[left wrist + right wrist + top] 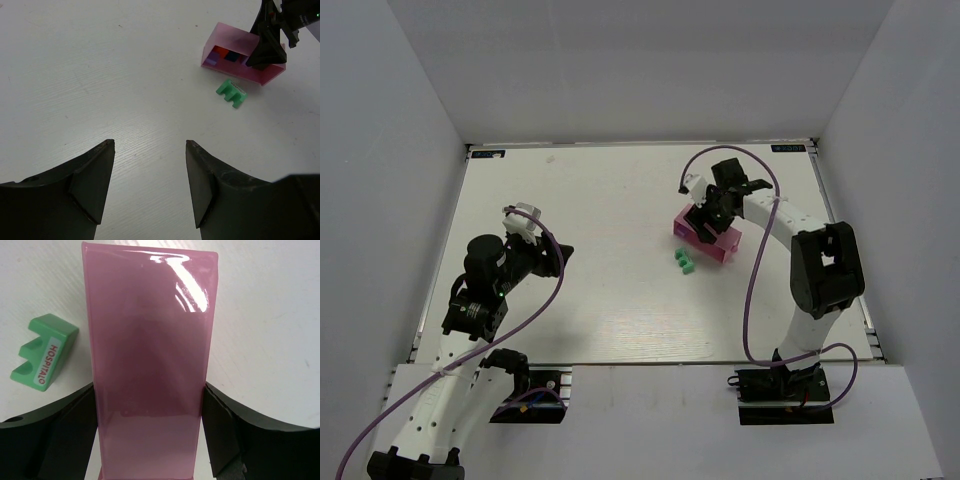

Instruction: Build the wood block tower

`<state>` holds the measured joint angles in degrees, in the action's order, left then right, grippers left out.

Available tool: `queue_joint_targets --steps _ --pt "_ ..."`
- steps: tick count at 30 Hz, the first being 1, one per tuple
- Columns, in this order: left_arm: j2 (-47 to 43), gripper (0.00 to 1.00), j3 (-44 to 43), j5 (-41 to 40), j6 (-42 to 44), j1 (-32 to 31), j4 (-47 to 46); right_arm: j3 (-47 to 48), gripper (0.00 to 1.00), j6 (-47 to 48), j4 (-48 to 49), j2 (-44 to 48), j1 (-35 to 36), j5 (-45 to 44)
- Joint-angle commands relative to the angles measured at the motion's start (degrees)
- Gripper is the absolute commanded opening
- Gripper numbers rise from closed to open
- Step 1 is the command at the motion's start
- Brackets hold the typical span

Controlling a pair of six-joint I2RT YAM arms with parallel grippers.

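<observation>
A pink rectangular plastic tray (245, 73) lies turned on its side on the white table (600, 200), its open face towards the left arm. The right gripper (150, 395) is clamped on it, one black finger pressed flat against each long side. Whether the tray rests on the table or hangs just above it, I cannot tell.

Inside the tray sit the small painted wooden blocks (220, 51): red-orange, dark blue and purple show, packed against the back. One of the right gripper's fingers crosses in front of the opening's far end and hides whatever lies there.

A green notched wooden block (231, 92) with a "HOSPITAL" label lies on the table just beside the tray, on the side nearer the arm bases and not touching it. No block is stacked on another.

The left gripper (150, 172) hangs well apart from the tray, its jaws apart with only bare table between them. The right arm's purple cable (755, 165) loops above the tray.
</observation>
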<state>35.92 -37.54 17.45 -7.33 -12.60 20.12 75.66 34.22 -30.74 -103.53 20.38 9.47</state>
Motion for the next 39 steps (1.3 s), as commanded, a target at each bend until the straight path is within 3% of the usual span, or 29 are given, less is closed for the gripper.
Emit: queue_joint_targets --steps 1,9,19,22,27,30,31,33,34,37,39 --pt "-0.2 0.69 -1.9 1.0 0.2 -0.2 0.0 0.9 0.0 -1.3 5.3 5.3 0.5 -4.6" --pt "-0.2 0.69 -1.9 1.0 0.2 -0.2 0.0 -3.5 0.0 -1.4 13.6 7.7 4.4 -18.0" --pt "-0.2 0.69 -1.9 1.0 0.2 -0.2 0.0 -16.1 0.0 5.8 39.4 6.2 15.2 -45.2" --pt "-0.2 0.69 -1.9 1.0 0.2 -0.2 0.0 -18.7 0.0 9.0 46.8 6.2 17.6 -49.8" --pt "-0.2 0.69 -1.9 1.0 0.2 -0.2 0.0 -22.8 0.0 14.6 56.3 7.8 19.8 -52.9" --pt "-0.2 0.69 -1.9 1.0 0.2 -0.2 0.0 -24.4 0.0 15.0 56.4 8.5 20.4 -53.5" --pt "-0.2 0.69 -1.9 1.0 0.2 -0.2 0.0 -27.1 0.0 20.7 64.1 8.9 20.7 -53.9" --pt "-0.2 0.69 -1.9 1.0 0.2 -0.2 0.0 -27.8 0.0 20.9 63.3 8.9 21.7 -52.3" --pt "-0.2 0.69 -1.9 1.0 0.2 -0.2 0.0 -27.1 0.0 18.5 56.1 7.6 21.7 -51.8" --pt "0.4 0.69 -1.9 1.0 0.2 -0.2 0.0 -29.8 0.0 22.6 65.3 5.8 22.5 -54.3" --pt "0.4 0.69 -1.9 1.0 0.2 -0.2 0.0 -28.2 0.0 17.3 59.4 6.5 22.1 -53.5"
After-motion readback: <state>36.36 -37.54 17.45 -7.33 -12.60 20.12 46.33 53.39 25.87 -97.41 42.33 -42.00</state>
